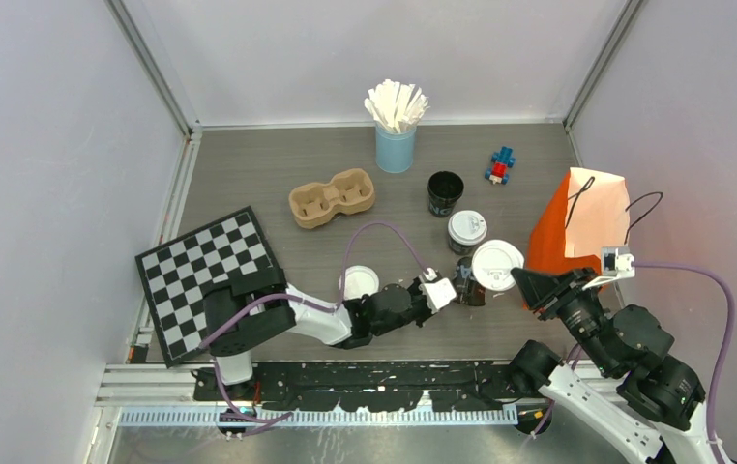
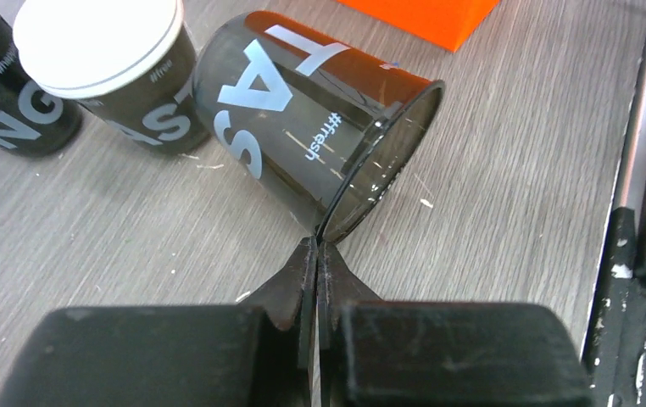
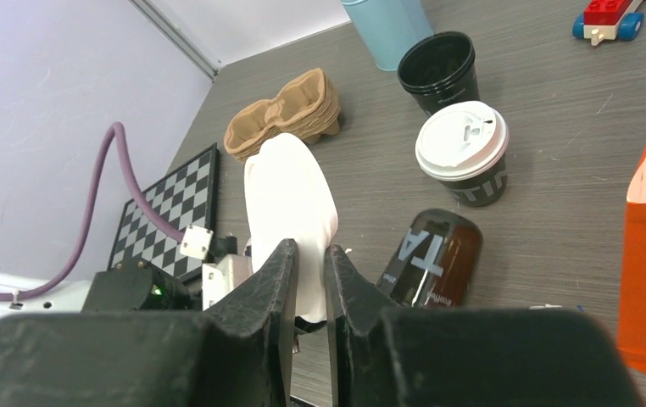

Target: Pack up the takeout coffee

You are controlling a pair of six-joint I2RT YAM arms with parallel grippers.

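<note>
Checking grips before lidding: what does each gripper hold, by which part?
The left gripper pinches the lidless black cup by its rim; the right gripper grips the white lid by its edge.

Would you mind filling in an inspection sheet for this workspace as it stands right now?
Surface: grey wood-grain table, no spills seen.
Job's things: lidded cup upright; open cup upright behind it; tipped cup on its side, lidless; loose lid flat on the table; cup carrier empty; orange bag standing at the right.
Clutter: stirrer cup, toy car, checkerboard.
Grippers: left gripper shut on the tipped cup's rim; right gripper shut on the held lid, which stands on edge.
Cables: purple cable loops over the table from the left arm; second cable runs off the right arm.
Surroundings: pale walls, metal frame posts.
</note>
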